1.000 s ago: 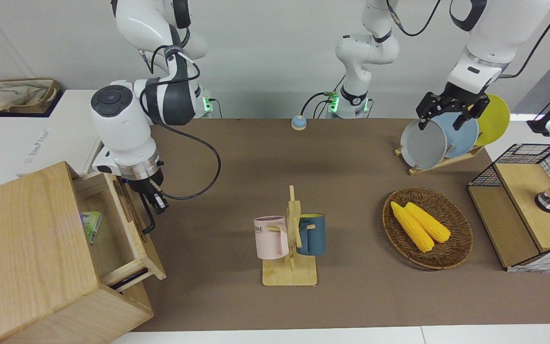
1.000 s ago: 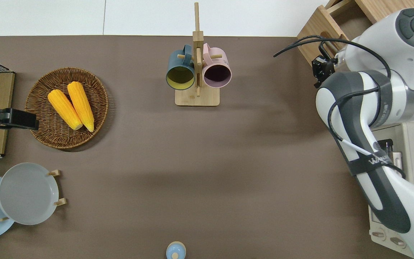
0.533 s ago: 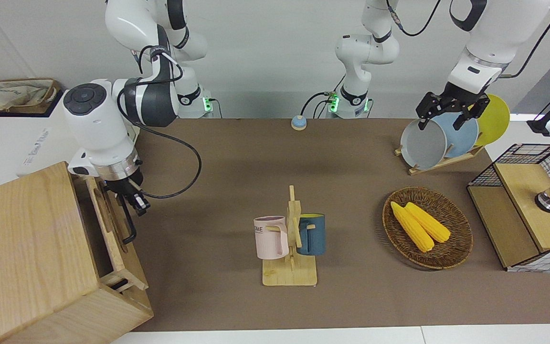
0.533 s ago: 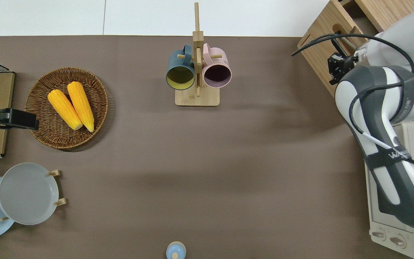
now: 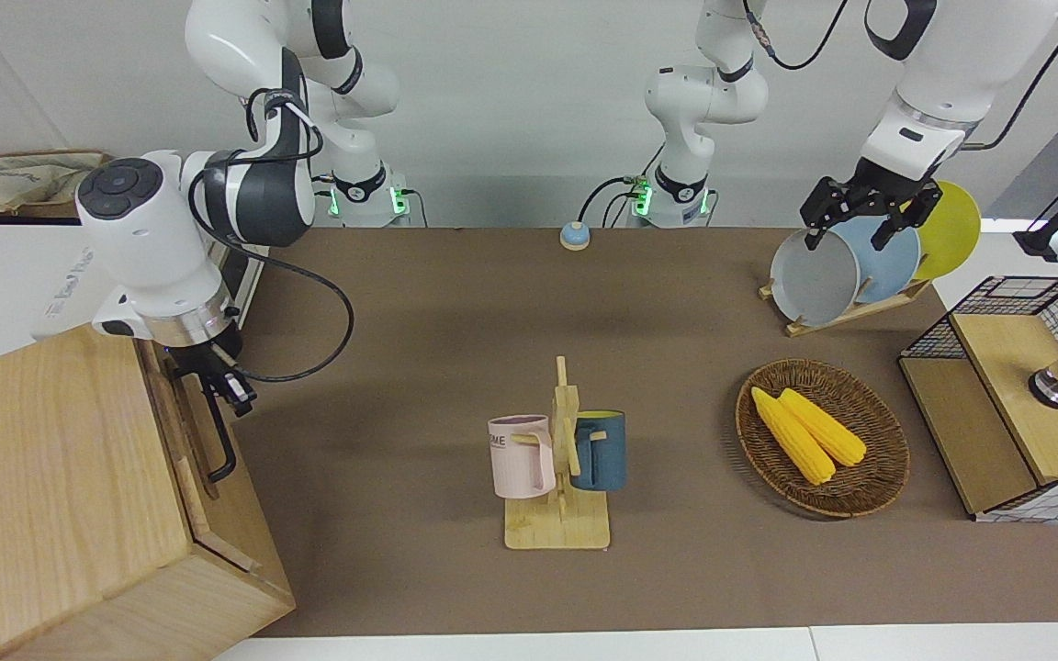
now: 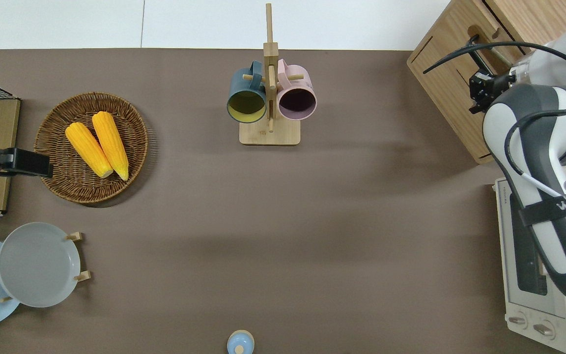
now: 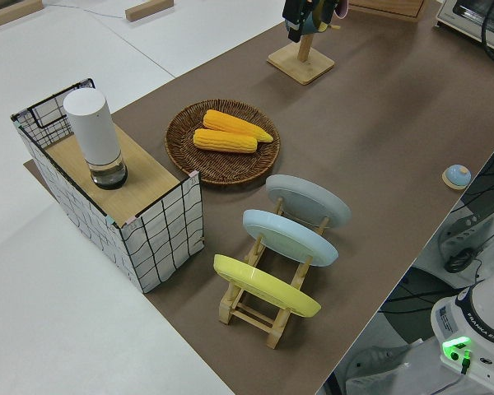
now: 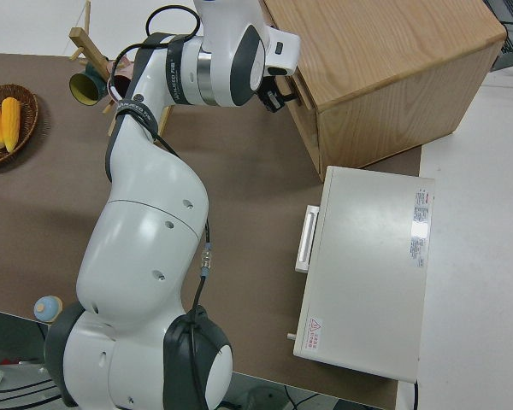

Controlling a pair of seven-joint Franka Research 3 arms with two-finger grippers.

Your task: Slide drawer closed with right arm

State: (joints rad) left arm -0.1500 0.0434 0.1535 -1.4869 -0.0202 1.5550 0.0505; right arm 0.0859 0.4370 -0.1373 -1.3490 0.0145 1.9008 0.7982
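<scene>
With my right gripper at the drawer handle (grip unclear, cannot tell), I'd push squarely until flush

The front camera faces the robots across the surface; the overhead looks straight down. Both share the mug rack. Side cameras sit raised, one at each arm's end.

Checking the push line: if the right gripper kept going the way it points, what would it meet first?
Probably the table top: the right gripper sits at the drawer's black handle, though contact is unclear.
</scene>
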